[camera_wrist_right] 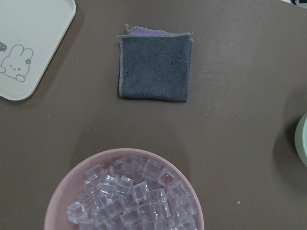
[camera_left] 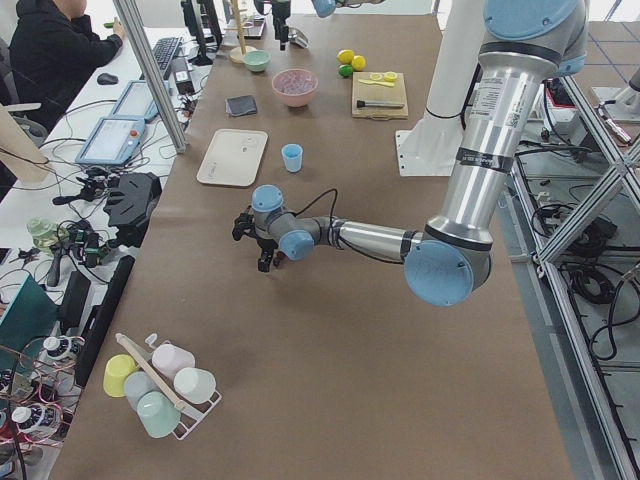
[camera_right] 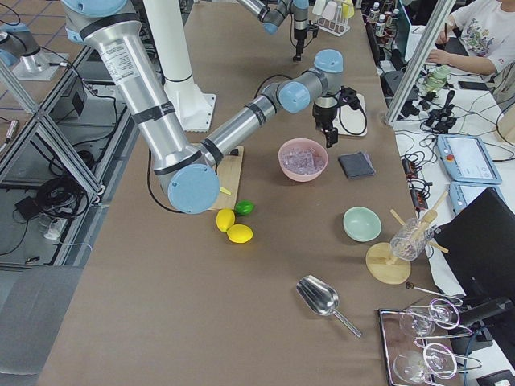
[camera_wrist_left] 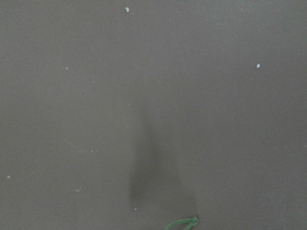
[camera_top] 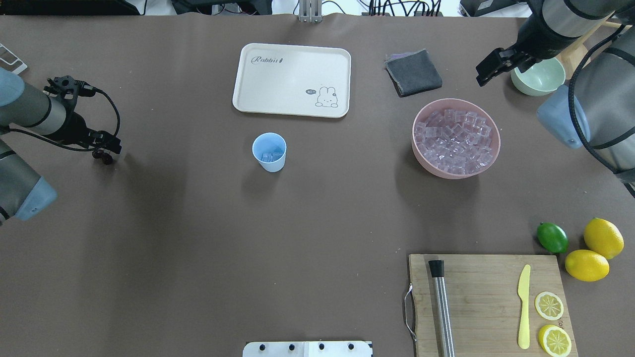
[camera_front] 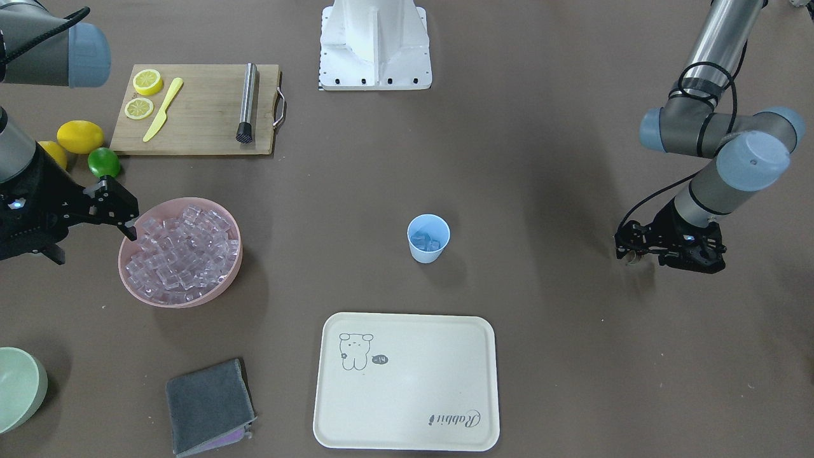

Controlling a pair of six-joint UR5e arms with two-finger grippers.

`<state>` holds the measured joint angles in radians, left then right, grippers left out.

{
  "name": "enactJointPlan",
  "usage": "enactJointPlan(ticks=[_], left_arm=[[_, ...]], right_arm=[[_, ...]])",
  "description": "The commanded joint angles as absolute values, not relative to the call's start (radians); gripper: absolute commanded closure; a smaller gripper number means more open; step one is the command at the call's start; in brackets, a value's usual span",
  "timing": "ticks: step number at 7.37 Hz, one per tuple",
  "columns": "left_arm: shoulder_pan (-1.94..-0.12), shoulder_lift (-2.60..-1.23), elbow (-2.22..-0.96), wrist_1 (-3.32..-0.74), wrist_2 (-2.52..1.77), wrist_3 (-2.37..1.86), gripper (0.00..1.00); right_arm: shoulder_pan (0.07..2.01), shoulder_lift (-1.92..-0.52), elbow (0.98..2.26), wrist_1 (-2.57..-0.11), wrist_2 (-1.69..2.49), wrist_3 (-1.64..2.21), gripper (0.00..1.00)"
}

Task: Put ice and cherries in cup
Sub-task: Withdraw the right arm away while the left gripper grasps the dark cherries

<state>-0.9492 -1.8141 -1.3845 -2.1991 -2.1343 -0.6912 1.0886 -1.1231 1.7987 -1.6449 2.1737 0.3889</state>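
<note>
**A:** Nearest the robot, on its right side, what lies on the table (camera_top: 198, 248)?

**B:** A wooden cutting board (camera_top: 476, 297). It carries a steel muddler (camera_top: 441, 312), a yellow knife (camera_top: 524, 307) and two lemon slices (camera_top: 549, 305). Just past its far right corner lie a green lime (camera_top: 552, 237) and two whole lemons (camera_top: 603, 238).

**A:** And at mid-table?

**B:** The cup (camera_top: 269, 152) stands upright near the centre, with a few cubes of ice (camera_top: 269, 156) already inside. Well apart from it, to the right, the pink bowl (camera_top: 446, 174) holds the main heap of ice, piled nearly to its rim.

**A:** Where are the cherries?

**B:** On the robot's left side, well apart from the cup. The cherries (camera_top: 101, 158) lie on the table just under the left gripper (camera_top: 106, 149). Its jaws are still wide open, just starting to close. The left wrist view shows only bare table, a shadow and a green stem loop at its lower edge.

**A:** The right gripper?

**B:** The right gripper (camera_top: 483, 74) hovers just past the pink bowl's far rim, between a folded grey cloth (camera_top: 413, 72) and a pale green bowl (camera_top: 540, 77). Whether its jaws are apart or together cannot be told. Its wrist view shows the bowl's ice below and the cloth beyond.

**A:** The farthest row?

**B:** A cream tray (camera_top: 287, 79) with a rabbit drawing lies beyond the cup. The cloth and the green bowl lie to its right.
</note>
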Motion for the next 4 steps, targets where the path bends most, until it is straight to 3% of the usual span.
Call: enactJointPlan(ticks=[1,2,4], left_arm=[[-0.950,-1.793,-1.410,-2.200,-2.129,-0.698,0.45],[-0.950,-1.783,-1.411,-2.200,-2.129,-0.698,0.52],[-0.948,-1.782,-1.411,-2.197,-2.128,-0.706,0.55]], right_arm=[[1.079,-1.144,1.805,-1.643,2.168,0.387,0.01],[1.063,-1.143,1.807,-1.643,2.149,0.388,0.01],[1.062,-1.134,1.821,-1.643,2.152,0.397,0.01]])
